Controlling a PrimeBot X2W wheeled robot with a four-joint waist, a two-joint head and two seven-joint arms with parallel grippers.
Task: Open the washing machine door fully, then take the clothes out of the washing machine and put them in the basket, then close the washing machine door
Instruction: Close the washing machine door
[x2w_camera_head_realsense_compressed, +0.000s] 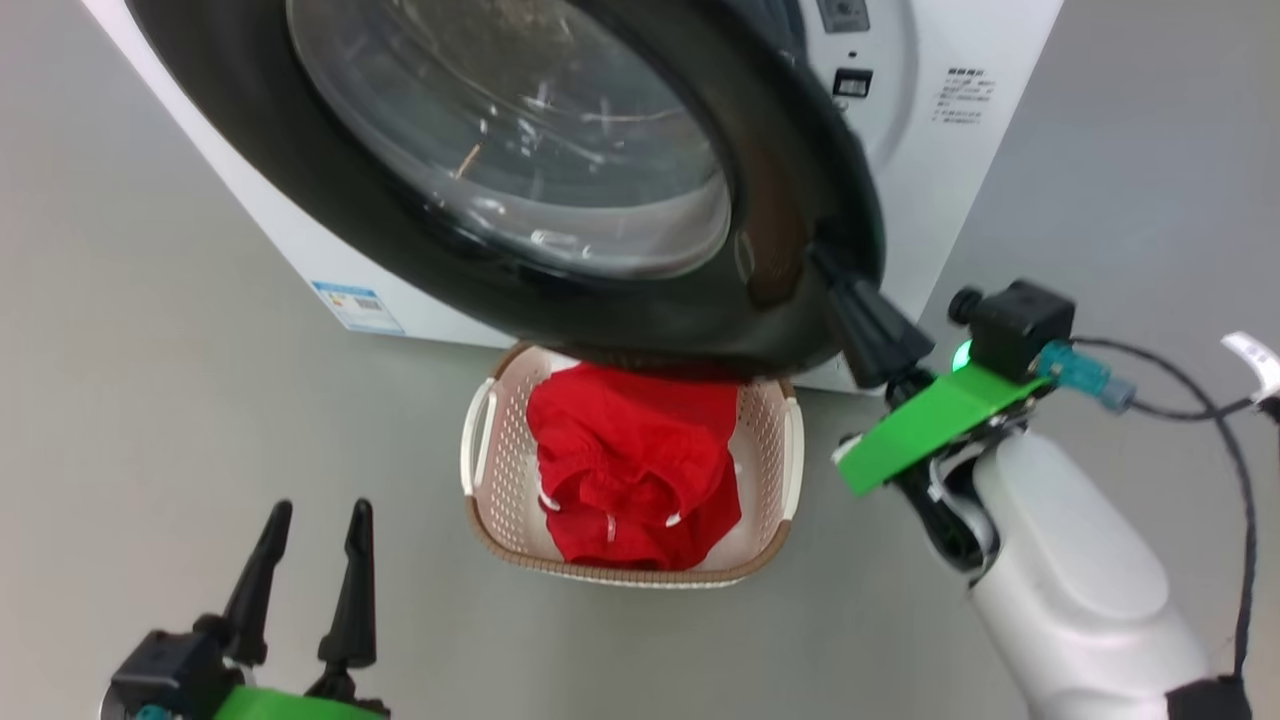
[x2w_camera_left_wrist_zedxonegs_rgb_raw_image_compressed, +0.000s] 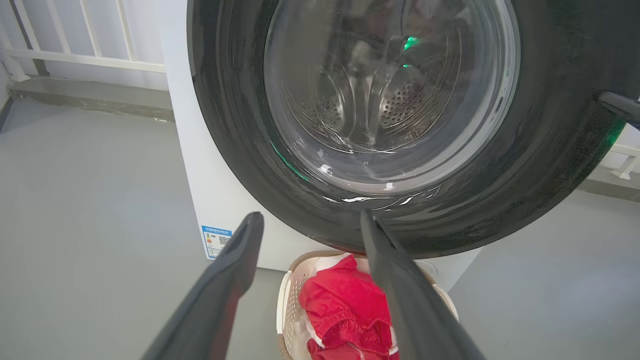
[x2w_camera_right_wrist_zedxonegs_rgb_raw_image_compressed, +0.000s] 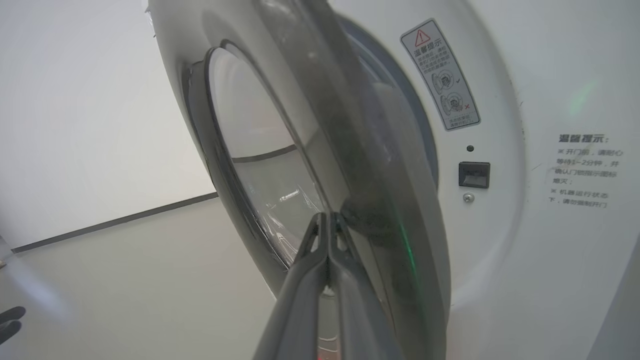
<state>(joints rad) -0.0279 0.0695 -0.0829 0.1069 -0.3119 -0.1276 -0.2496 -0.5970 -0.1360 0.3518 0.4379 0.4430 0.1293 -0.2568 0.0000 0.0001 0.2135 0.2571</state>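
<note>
Door (x2w_camera_head_realsense_compressed: 510, 140) ajar on washing machine (x2w_camera_head_realsense_compressed: 950, 170); red clothes (x2w_camera_head_realsense_compressed: 630, 470) in basket (x2w_camera_head_realsense_compressed: 500, 480) below.

My right gripper (x2w_camera_head_realsense_compressed: 830, 275) is touching the black rim of the washing machine door (x2w_camera_head_realsense_compressed: 780, 200) w/ fingers closed together. The door is standing partly open in front of the white washing machine (x2w_camera_head_realsense_compressed: 940, 200). Red clothes (x2w_camera_head_realsense_compressed: 630, 460) are lying in the cream basket (x2w_camera_head_realsense_compressed: 790, 450), just below the door's btm edge. My left gripper (x2w_camera_head_realsense_compressed: 322, 505) is hovering lower left, fingers spread, holding nothing, well apart from the basket.
</note>
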